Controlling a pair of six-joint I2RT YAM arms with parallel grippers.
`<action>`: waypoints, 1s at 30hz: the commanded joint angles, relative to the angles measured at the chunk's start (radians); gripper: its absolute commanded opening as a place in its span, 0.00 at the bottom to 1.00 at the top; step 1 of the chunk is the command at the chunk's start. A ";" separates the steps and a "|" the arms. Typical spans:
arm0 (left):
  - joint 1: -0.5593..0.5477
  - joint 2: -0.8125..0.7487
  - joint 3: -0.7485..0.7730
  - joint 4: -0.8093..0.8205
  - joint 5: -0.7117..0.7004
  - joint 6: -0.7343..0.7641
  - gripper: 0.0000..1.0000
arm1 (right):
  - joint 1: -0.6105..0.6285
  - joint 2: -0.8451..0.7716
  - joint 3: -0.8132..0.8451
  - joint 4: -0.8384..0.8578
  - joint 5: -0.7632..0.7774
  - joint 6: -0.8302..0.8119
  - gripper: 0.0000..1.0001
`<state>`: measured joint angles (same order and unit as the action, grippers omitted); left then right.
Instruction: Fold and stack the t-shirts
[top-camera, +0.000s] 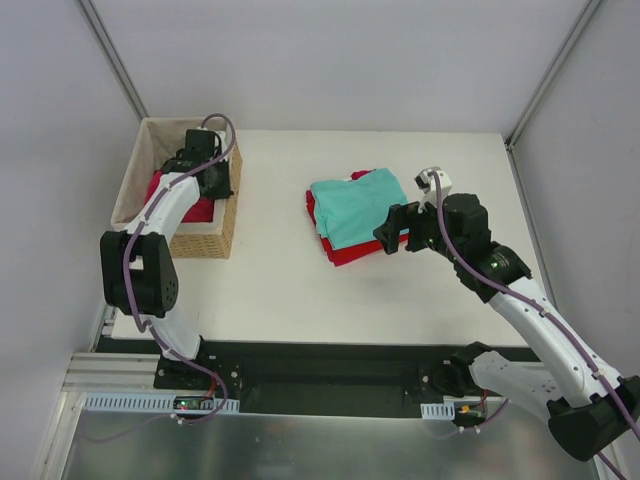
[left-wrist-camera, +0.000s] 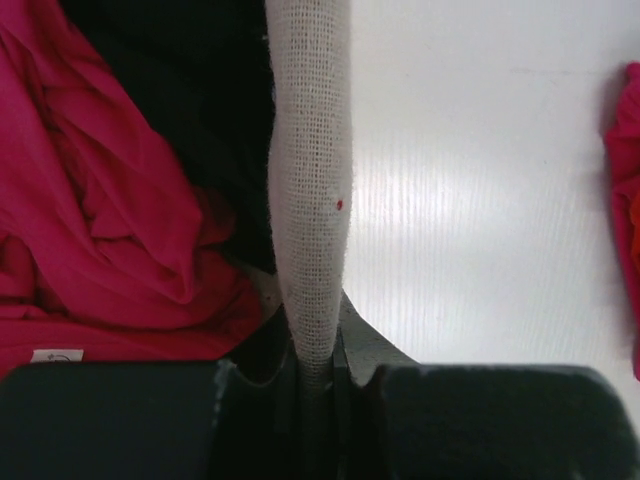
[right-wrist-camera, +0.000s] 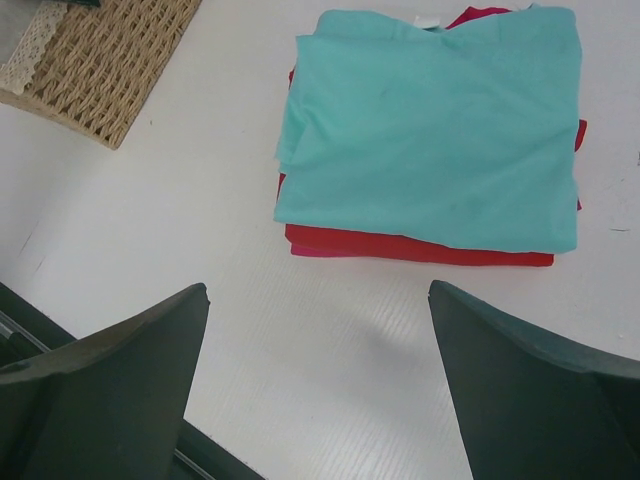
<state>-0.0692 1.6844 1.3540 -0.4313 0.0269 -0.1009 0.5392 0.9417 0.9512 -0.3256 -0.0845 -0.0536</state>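
Pinching basket lining (left-wrist-camera: 310, 150) with left gripper (left-wrist-camera: 318, 345), right gripper (right-wrist-camera: 318, 292) spread. Best grab soft, light magenta tee (left-wrist-camera: 110, 230) by bunched fold.

Our left arm (top-camera: 165, 210) is stretched away to the far left, and the left gripper (left-wrist-camera: 312, 345) is clamped tight on a strip of basket lining (left-wrist-camera: 310, 150). Our right arm (top-camera: 520, 300) reaches in toward the middle, right gripper (right-wrist-camera: 318, 288) tilted downward, its jaws spread wide apart.
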 joint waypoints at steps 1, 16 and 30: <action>0.060 0.135 0.059 0.000 -0.048 0.067 0.00 | 0.005 -0.003 0.008 0.046 -0.021 0.011 0.97; 0.132 0.354 0.300 0.028 0.073 0.210 0.00 | 0.004 0.039 0.014 0.066 -0.040 0.015 0.97; 0.250 0.460 0.402 0.060 0.159 0.253 0.00 | 0.005 0.029 0.008 0.056 -0.054 0.018 0.96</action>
<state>0.1169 2.0266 1.7752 -0.4618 0.2230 0.0154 0.5392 0.9813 0.9512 -0.2993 -0.1196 -0.0517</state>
